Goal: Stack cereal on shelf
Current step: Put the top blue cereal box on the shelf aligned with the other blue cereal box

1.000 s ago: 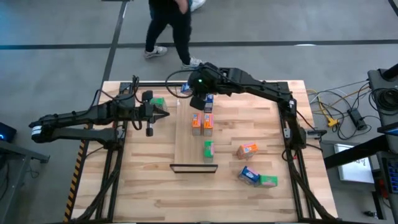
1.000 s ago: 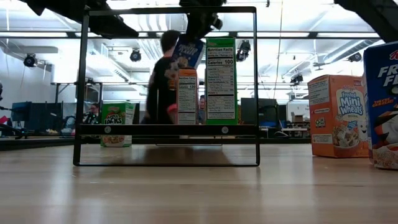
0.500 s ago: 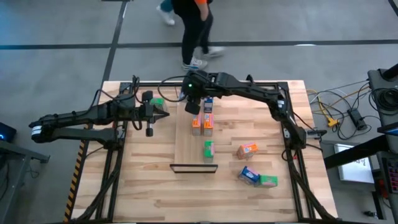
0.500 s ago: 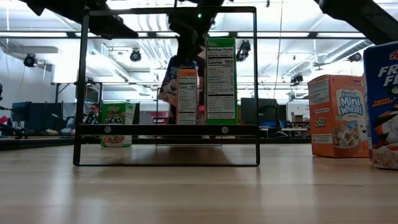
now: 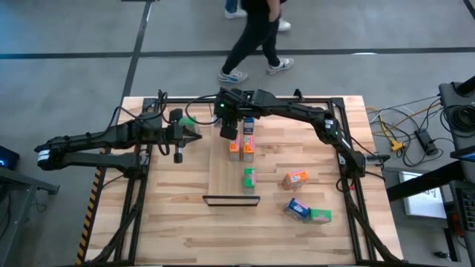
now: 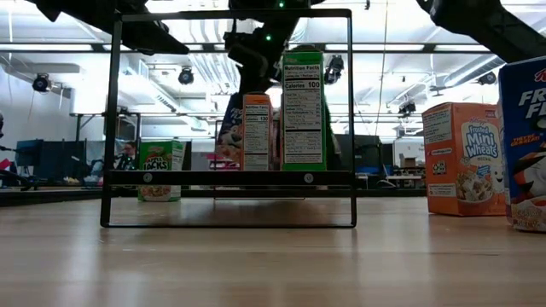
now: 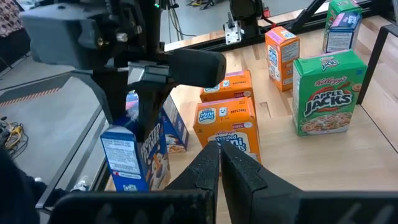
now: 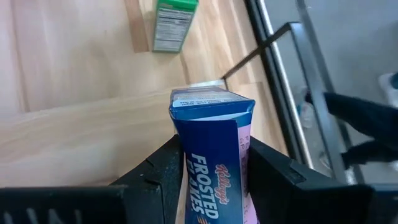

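Planked wooden tabletop [image 5: 171, 215]: right gripper [image 5: 229, 130] clamps a blue cardboard cereal box [image 8: 212, 163] over the light wooden shelf panel's [image 5: 221, 176] far end; left gripper [image 7: 219, 163] shut, empty.

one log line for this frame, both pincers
right pincer: shut on blue cereal box, over shelf far end | left pincer: shut, empty, waiting at table's left

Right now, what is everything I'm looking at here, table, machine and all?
Blue cereal boxes: three; one gripped at the shelf's far end, one on the shelf, one on the table.
Orange cereal boxes: three; two side by side on the shelf, one on the table.
Green cereal boxes: three; shelf, table's left, table's right.
Shelf: one, light wood, mid-table.
Table: one, planked wood.
People: two, one dark-clothed, beyond the table.
Left end effector: shut, empty.
Right end effector: holding a blue box.
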Tool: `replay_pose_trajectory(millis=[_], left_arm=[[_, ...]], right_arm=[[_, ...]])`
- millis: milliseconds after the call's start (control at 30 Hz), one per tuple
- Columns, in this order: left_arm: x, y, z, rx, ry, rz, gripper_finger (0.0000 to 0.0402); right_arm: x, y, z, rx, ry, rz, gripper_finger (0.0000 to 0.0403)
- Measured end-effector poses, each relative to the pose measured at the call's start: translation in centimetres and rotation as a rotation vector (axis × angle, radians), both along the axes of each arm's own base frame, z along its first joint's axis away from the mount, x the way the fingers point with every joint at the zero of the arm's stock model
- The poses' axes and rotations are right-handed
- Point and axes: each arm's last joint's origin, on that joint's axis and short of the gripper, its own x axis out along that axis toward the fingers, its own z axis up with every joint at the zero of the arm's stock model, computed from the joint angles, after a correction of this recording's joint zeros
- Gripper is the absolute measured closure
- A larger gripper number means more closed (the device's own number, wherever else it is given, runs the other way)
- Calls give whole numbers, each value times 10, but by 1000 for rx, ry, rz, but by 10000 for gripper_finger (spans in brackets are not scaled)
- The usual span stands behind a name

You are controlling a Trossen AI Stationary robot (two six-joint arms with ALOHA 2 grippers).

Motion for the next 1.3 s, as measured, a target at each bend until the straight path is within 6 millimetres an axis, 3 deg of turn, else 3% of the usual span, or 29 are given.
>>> replay_pose_trajectory(millis=[467,833,1133,1300], left_arm=[[0,0,0,0,1,0,401],[0,0,-1,-2,6,0,401],[0,0,-1,-20,2,7,401],[2,0,-2,-29,7,10,401]], right_arm=[[-1,-6,-2,29,-2,-1,208],[-2,-8,-1,43,-11,-8,204],[-15,-4,25,26,-55,0,206],[-24,-1,38,13,-59,26,240]])
